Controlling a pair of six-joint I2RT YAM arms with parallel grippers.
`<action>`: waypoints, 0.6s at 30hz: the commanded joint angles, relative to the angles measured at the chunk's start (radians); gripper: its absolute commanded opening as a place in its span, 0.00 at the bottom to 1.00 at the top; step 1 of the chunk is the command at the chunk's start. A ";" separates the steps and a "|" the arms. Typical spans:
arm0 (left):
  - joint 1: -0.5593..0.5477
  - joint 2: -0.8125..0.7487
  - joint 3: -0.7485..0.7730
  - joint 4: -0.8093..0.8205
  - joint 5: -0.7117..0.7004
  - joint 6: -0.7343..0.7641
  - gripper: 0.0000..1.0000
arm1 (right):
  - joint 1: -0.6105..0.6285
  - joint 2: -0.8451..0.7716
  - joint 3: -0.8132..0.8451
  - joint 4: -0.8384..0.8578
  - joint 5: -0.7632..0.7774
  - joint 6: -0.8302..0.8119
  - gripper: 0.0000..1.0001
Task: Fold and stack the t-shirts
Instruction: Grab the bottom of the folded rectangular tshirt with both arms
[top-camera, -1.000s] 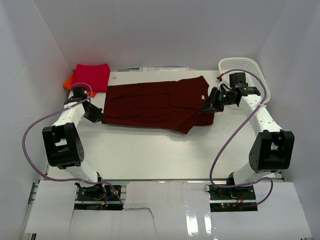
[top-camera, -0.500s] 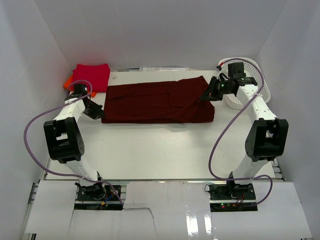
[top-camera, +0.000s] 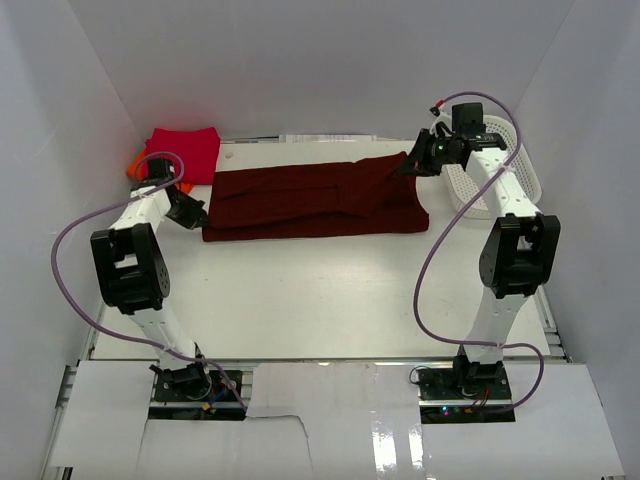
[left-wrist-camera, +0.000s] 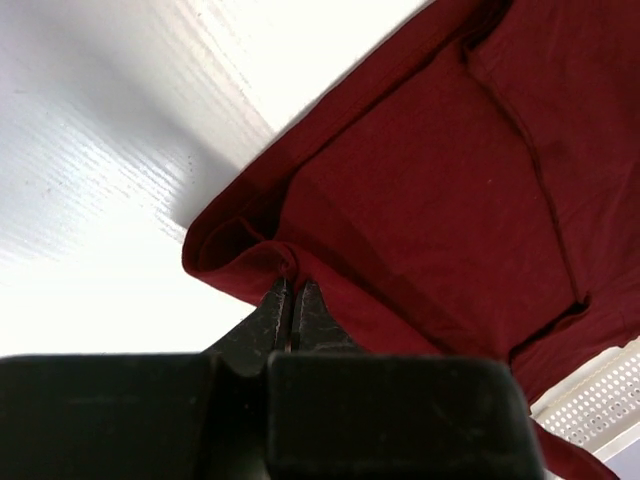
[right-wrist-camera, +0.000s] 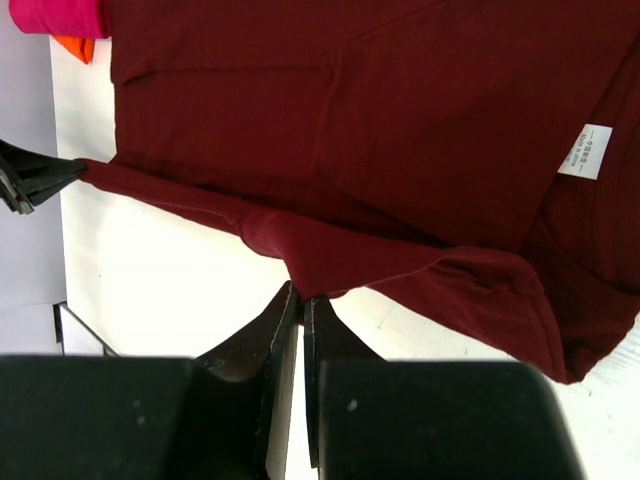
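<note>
Currently we judge the first lengthwise fold of the large shirt to be in progress; stacking has not begun.

1. Layout. The tabletop (top-camera: 320, 300) carries the maroon t-shirt (top-camera: 310, 200), spread left to right across its far half. One long edge of the shirt is raised and doubled over towards the far edge. A white mesh basket (top-camera: 525, 175) sits at the far right corner, just beside the shirt's right end. The crimson t-shirt (top-camera: 185, 152) lies folded in the far left corner, on top of the orange t-shirt (top-camera: 135, 162), of which only a sliver shows.

2. Tools. The left tool (left-wrist-camera: 291, 300) is clenched on a gathered corner at the shirt's left end. The right tool (right-wrist-camera: 301, 300) is clenched on the raised fold at the right end, close to the basket. The hem runs taut between them. The small white neck label (right-wrist-camera: 586, 151) faces up near the right end.

3. Hazards.
- Both grips take only a thin pinch of cloth. Extra tension between the arms could pull a corner free and collapse the fold.
- Lowering the two ends unevenly would leave a skewed edge.
- The right arm works next to the basket, so a wide swing could knock it.
- The left tool works near the folded stack, so a drift towards the far left corner could drag the crimson shirt.
</note>
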 joint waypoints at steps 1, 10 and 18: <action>0.003 0.009 0.058 0.004 -0.003 -0.008 0.00 | -0.003 0.027 0.057 0.029 -0.020 -0.010 0.08; 0.001 0.061 0.152 0.000 -0.001 -0.017 0.00 | -0.003 0.065 0.059 0.051 -0.026 -0.015 0.08; 0.001 0.087 0.186 -0.006 0.012 -0.023 0.00 | -0.003 0.099 0.070 0.086 -0.037 -0.013 0.08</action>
